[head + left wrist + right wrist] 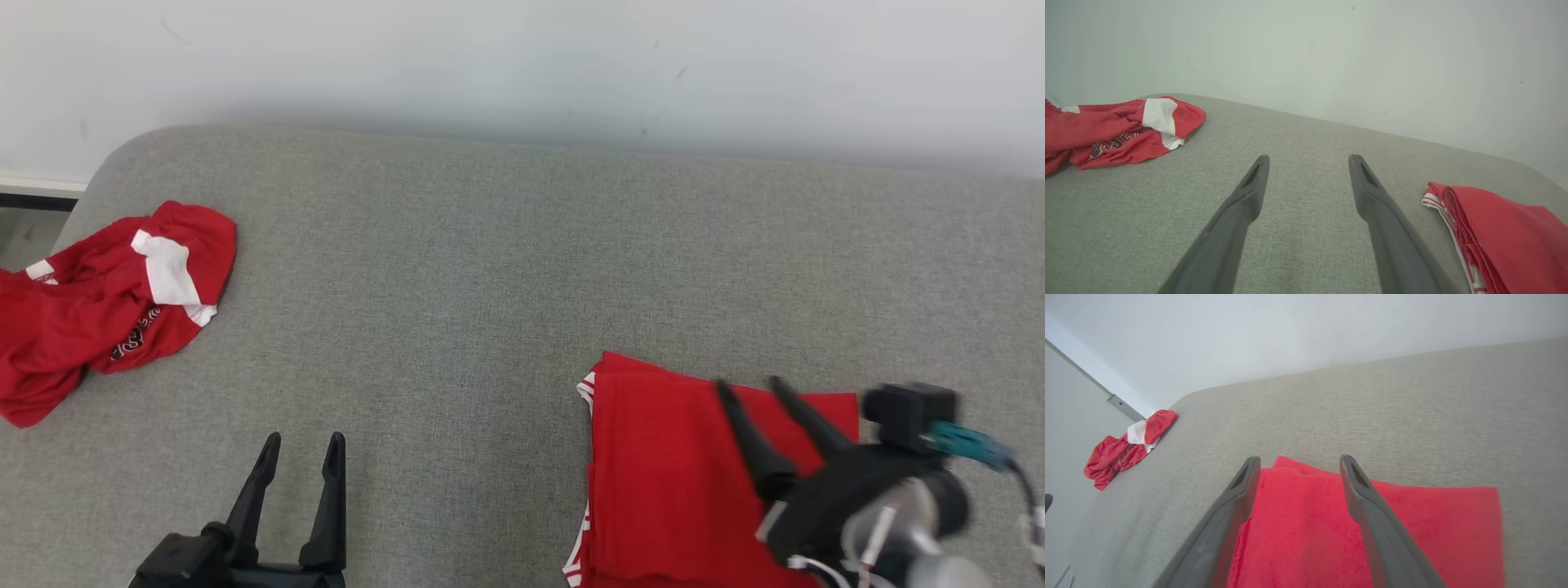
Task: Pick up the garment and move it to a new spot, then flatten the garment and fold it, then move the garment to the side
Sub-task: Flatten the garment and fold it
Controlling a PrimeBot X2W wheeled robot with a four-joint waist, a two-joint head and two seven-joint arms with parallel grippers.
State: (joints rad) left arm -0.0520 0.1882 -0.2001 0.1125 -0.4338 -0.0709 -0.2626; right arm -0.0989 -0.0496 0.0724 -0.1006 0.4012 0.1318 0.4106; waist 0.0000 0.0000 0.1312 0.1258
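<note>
- R gripper point(748, 384): fingers spread wide, nothing between them, grips nothing. It hangs over the folded garment point(669, 474); can't tell if the tips touch the cloth.
- L gripper point(304, 441): also wide apart and empty, over bare grey cushion point(490, 286) by the near edge, left of middle.
- Folded garment: flat red stack w/ white trim point(586, 390) down its left side, on the near-right part of the cushion.
- Key relation: the garment lies right under and ahead of the R fingers, its far edge running across them. The R arm is much the nearer; the L gripper sits well apart to its left. Any slide to the side looks like R-arm work, prob. a pinch at the far edge.
- Long axis: seems to run near-to-far, but the near end is cut off in the head view, so not sure.
- Crumpled garment point(106, 310): red/white heap at the cushion's left edge, toward the far-left corner, well apart from both grippers and closer to L.
- Hard to make out: the R wrist hides the folded stack's right side, the layer count is unclear, and the lettering on the crumpled one is unreadable.
</note>
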